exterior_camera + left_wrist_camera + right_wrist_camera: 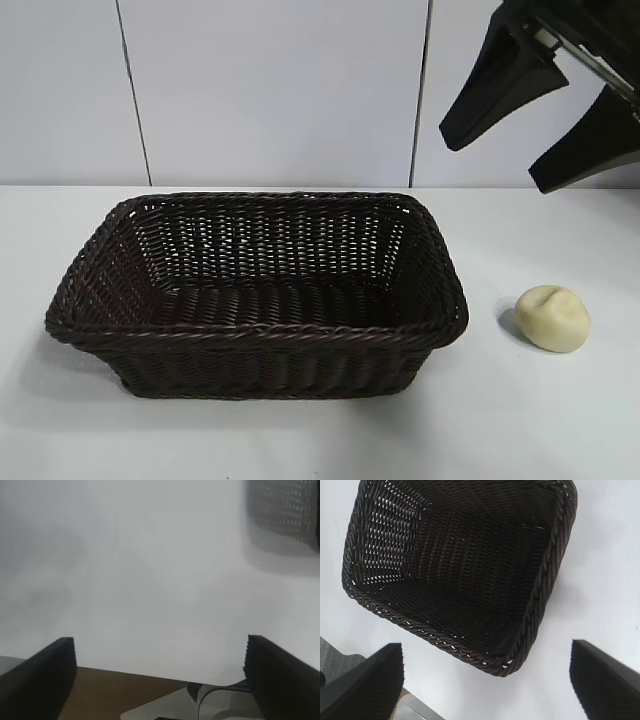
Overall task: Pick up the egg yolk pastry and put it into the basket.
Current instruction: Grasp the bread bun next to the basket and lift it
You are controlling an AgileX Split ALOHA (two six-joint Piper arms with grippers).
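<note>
The egg yolk pastry (553,318), a pale yellow rounded lump with a crease, lies on the white table to the right of the basket (255,335). The basket is a large dark brown wicker one with nothing inside it, seen also in the right wrist view (547,575). My right gripper (498,167) hangs open high above the table's back right, well above the pastry, nothing between its fingers. My left gripper (161,647) is out of the exterior view; in its wrist view it is open over bare table, with a corner of the basket (285,510) far off.
A white panelled wall (270,90) stands behind the table. The white table (560,420) runs round the basket on all sides. In the wrist views a brown edge (125,690) and a metal base (220,705) lie beyond the tabletop.
</note>
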